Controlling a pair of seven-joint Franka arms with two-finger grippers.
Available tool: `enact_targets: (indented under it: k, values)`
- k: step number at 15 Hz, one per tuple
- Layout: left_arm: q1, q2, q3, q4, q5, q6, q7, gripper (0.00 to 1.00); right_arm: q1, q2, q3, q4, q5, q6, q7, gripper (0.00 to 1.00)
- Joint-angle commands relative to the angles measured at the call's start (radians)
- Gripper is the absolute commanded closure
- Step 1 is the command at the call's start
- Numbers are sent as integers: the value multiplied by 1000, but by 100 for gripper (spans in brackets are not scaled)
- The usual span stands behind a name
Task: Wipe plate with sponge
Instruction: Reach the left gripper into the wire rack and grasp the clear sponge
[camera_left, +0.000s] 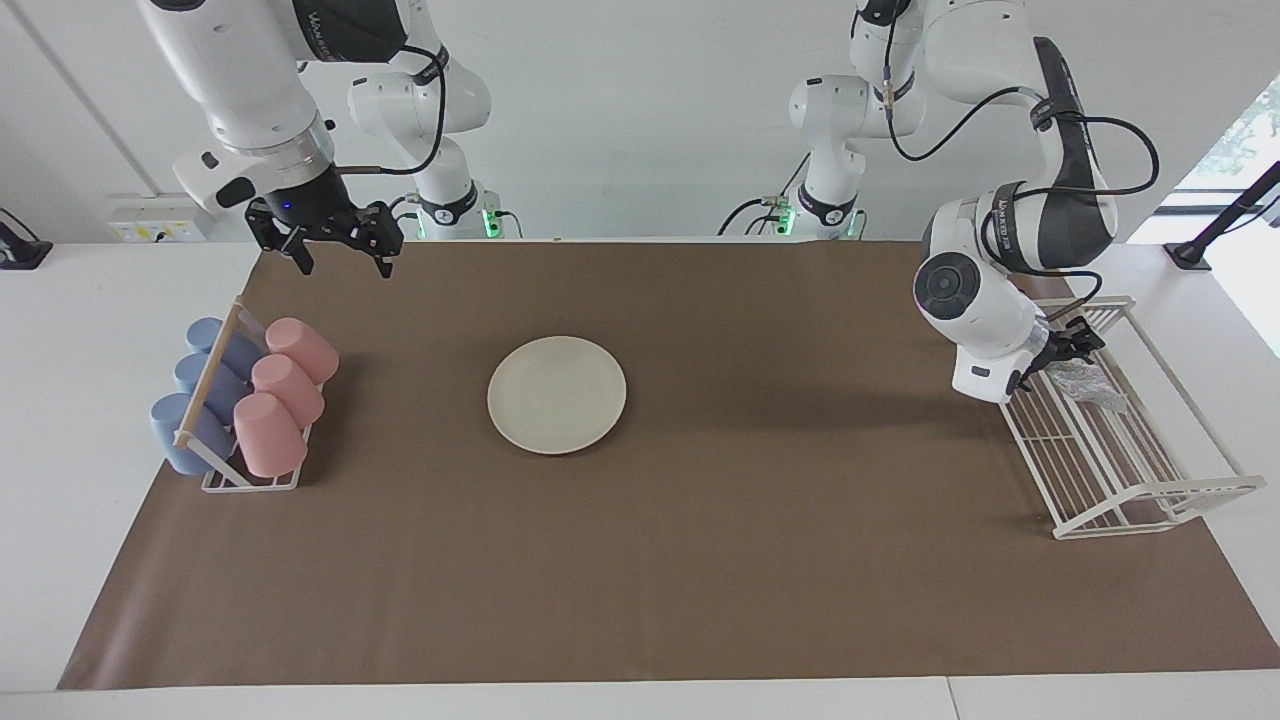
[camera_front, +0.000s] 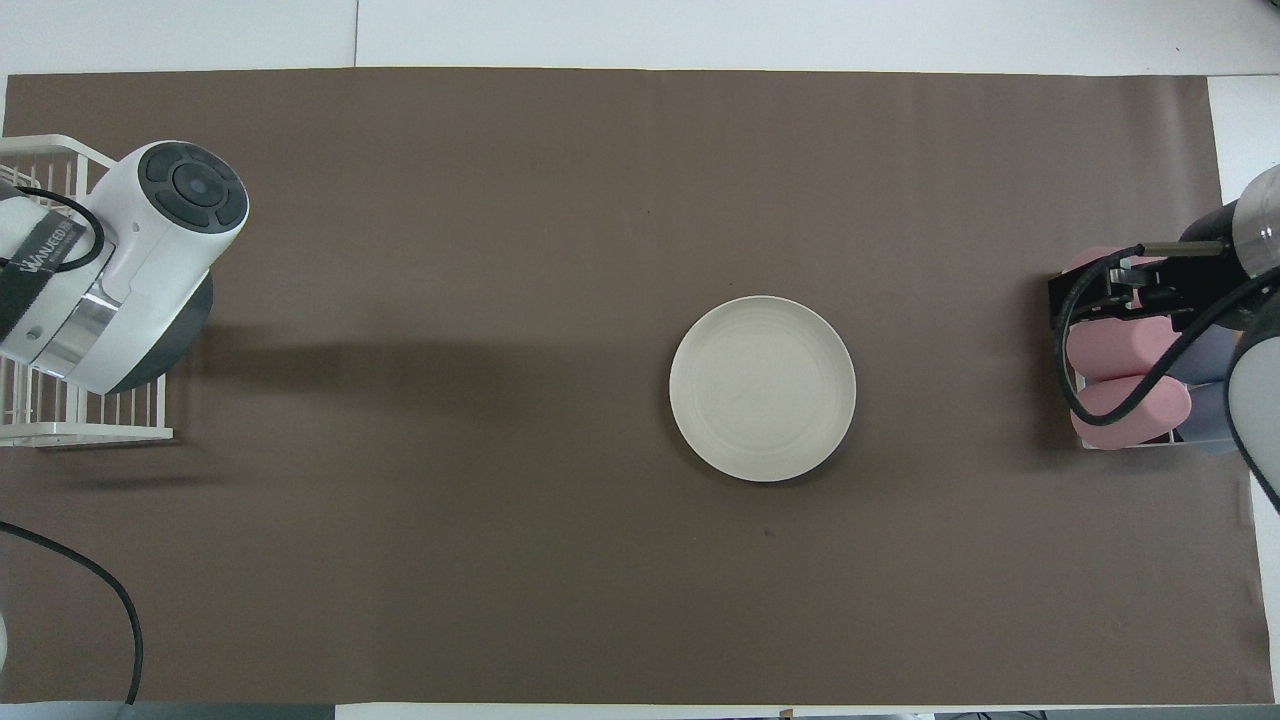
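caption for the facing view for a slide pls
Left gripper at the sponge in the white wire rack; plate waits mid-table; right gripper open, waiting above the mat.

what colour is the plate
Cream-white plate, plain, with faint rings; the overhead view shows it best.

Three pink cups (camera_left: 285, 395), three blue (camera_left: 205, 390).

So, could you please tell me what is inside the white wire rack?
The sponge lies in the rack, at its end nearer the robots, with the left gripper at it. In the overhead view the arm covers it.
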Motion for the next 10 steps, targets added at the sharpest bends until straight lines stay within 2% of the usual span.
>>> enact_targets:
  k: [1, 2, 5, 7, 10]
  values:
    - [-5, -26, -1, -13, 18, -15, -28, 95, -2, -10, 6, -7, -2, 5, 21, 0]
    - [-7, -26, -1, -8, 17, -15, -28, 100, -2, -10, 6, -7, -2, 5, 21, 0]
    - [-7, -34, -3, -2, 11, -15, -29, 100, 0, -10, 6, -7, -2, 5, 22, 0]
    - [-5, -34, -3, 37, -8, -25, -15, 100, 0, -10, 9, -9, -2, 5, 22, 0]
    - [-9, -28, -4, 146, -132, -60, 23, 100, 0, -13, 12, -12, -2, -3, 24, 0]
